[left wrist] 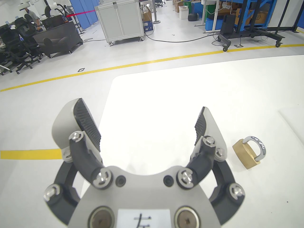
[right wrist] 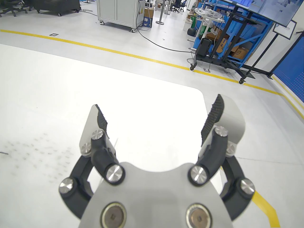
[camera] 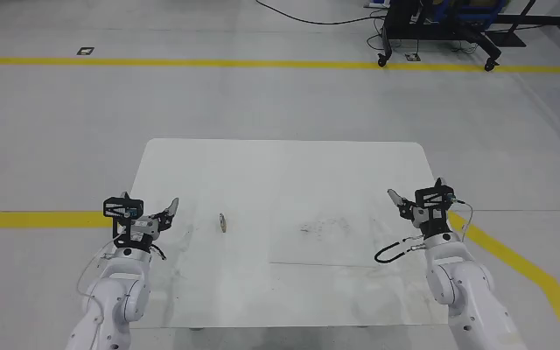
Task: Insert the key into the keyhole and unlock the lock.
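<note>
A small brass padlock (camera: 224, 222) with a silver shackle lies on the white table (camera: 289, 166), left of the middle. In the left wrist view the padlock (left wrist: 244, 154) rests on its narrow edge just beside one finger of my left gripper (left wrist: 142, 110). That left gripper (camera: 150, 206) hovers open and empty at the table's left edge. My right gripper (camera: 418, 196) is open and empty near the right edge, and its wrist view shows only bare table between the fingers of the right gripper (right wrist: 158, 103). A thin dark sliver (right wrist: 3, 153) lies on the table far from it, too small to identify.
A thin white sheet (camera: 350, 249) covers the table's right half, its edge (left wrist: 291, 122) just beyond the padlock. Grey scuff marks (camera: 324, 227) dot it. A black wheeled stand (camera: 437, 31) is on the floor behind the table.
</note>
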You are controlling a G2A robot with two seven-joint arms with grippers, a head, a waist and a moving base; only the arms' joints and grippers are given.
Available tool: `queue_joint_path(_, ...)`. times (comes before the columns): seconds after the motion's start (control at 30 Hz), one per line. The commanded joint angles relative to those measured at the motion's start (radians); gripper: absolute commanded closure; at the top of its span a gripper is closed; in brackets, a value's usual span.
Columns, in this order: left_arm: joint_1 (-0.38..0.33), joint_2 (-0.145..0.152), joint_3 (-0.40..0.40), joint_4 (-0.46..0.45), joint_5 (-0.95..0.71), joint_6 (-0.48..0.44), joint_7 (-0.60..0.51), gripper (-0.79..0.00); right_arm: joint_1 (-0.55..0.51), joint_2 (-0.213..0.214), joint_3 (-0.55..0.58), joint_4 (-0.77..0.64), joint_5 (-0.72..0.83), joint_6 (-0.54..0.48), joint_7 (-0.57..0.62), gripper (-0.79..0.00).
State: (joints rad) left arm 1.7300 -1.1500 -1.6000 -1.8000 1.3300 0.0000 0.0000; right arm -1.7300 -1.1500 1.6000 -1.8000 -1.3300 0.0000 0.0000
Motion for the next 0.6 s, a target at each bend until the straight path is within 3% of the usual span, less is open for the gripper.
queue_joint_path(0.0,0.000,0.000,0.000,0.000,0.000,0.000,0.000,-0.784,0.000,0.000,0.000,0.000,0.000,0.000,0.000,-0.785)
queue_joint_path(0.07,0.000,0.000,0.000,0.000,0.000,0.000,0.000,-0.785,0.007,0.000,-0.014,-0.002,-0.004,-0.022,0.007,-0.785)
queue_joint_path(0.13,0.000,0.000,0.000,0.000,0.000,0.000,0.000,-0.785,0.034,0.001,-0.055,-0.007,-0.017,-0.113,0.021,-0.785)
queue_joint_path(0.3,0.000,0.000,0.000,0.000,0.000,0.000,0.000,-0.785,0.174,-0.005,-0.195,0.061,-0.051,-0.288,0.085,-0.785)
queue_joint_path(0.43,0.000,0.000,0.000,0.000,0.000,0.000,0.000,-0.785,0.269,-0.017,-0.296,0.119,-0.037,-0.372,0.109,-0.785)
queue_joint_path(0.57,0.000,0.000,0.000,0.000,0.000,0.000,0.000,-0.785,0.287,-0.018,-0.304,0.136,-0.022,-0.388,0.117,-0.785)
